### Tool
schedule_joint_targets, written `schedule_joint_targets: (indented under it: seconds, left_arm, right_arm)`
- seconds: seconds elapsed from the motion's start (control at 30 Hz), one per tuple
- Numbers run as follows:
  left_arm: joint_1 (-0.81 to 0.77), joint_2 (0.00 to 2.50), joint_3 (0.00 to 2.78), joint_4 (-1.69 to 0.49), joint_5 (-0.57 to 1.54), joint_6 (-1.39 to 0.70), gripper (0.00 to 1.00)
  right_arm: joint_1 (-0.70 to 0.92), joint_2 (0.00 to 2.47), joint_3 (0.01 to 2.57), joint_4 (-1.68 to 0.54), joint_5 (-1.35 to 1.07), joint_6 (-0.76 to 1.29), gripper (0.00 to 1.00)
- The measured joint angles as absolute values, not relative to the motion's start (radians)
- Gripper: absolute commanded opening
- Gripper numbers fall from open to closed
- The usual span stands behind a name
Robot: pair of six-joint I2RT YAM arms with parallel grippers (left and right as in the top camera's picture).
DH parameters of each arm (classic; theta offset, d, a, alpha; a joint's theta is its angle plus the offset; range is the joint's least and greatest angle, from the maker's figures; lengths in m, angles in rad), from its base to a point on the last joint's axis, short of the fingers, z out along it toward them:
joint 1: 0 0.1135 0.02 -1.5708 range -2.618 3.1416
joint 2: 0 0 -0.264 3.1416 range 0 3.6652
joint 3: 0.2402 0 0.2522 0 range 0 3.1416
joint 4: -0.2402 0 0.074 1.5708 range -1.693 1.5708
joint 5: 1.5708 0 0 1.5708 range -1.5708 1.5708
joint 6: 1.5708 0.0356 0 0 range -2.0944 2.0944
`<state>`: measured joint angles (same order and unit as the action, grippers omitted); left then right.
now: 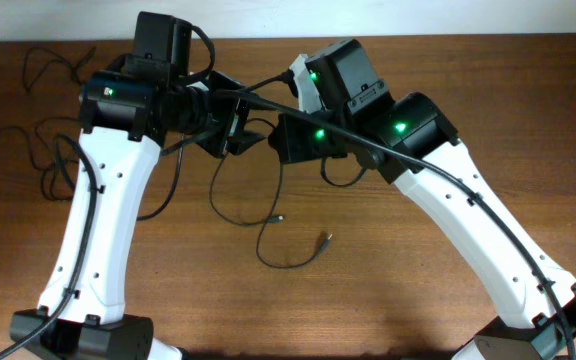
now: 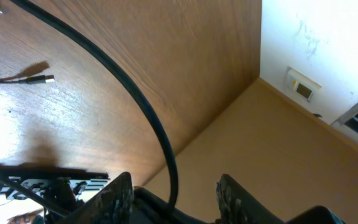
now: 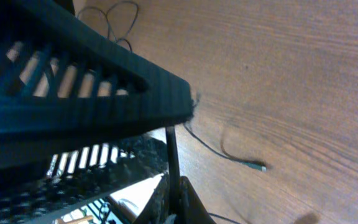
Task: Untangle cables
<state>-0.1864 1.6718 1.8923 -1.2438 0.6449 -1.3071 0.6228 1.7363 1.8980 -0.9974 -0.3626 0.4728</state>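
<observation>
Jaws of the right gripper (image 3: pixel 173 202) clench a thin black cord (image 3: pixel 171 155); left gripper (image 2: pixel 174 199) jaws stand apart astride a black strand (image 2: pixel 149 118). Step appears to be separation; next, close left and pull toward 9 o'clock.

Overhead: fixed, looks straight down on the wooden table (image 1: pixel 418 60); left arm (image 1: pixel 93 240) and right arm (image 1: pixel 488 235) both in frame, mid distance.

Left wrist: high above the table, looks past its own fingers (image 2: pixel 118 194) along the tabletop to the table edge and the wall (image 2: pixel 328 31).

Right wrist: very close, mostly blocked by a black ribbed part (image 3: pixel 73 118).

All three views share the tabletop, with a thin cable (image 1: pixel 324 239) and its plug ends.
</observation>
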Motion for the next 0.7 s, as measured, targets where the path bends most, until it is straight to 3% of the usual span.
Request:
schedule_joint_targets:
  seconds: [0.1, 0.37, 0.47, 0.6, 0.67, 0.7]
  left_arm:
    - [-0.186, 1.672, 1.892, -1.243, 0.607, -1.318, 0.28]
    - [-0.186, 1.672, 1.892, -1.243, 0.569, -1.344, 0.34]
    - [-0.186, 1.672, 1.892, -1.243, 0.590, -1.348, 0.31]
    - [-0.186, 1.672, 1.892, -1.243, 0.625, -1.353, 0.14]
    - [-0.185, 1.672, 1.893, -1.243, 0.629, -1.355, 0.00]
    - [-0.184, 1.672, 1.893, -1.243, 0.630, -1.354, 0.00]
  right_arm:
    - [0.623, 1.736, 1.898, -0.980, -0.363, 0.472, 0.04]
    - [0.623, 1.736, 1.898, -0.975, -0.379, 0.473, 0.04]
    - [0.623, 1.736, 1.898, -0.975, -0.390, 0.473, 0.04]
    - [0.623, 1.736, 1.898, -0.975, -0.394, 0.473, 0.04]
    - [0.623, 1.736, 1.898, -0.979, -0.394, 0.473, 0.04]
    - [0.623, 1.736, 1.898, -0.982, -0.395, 0.472, 0.04]
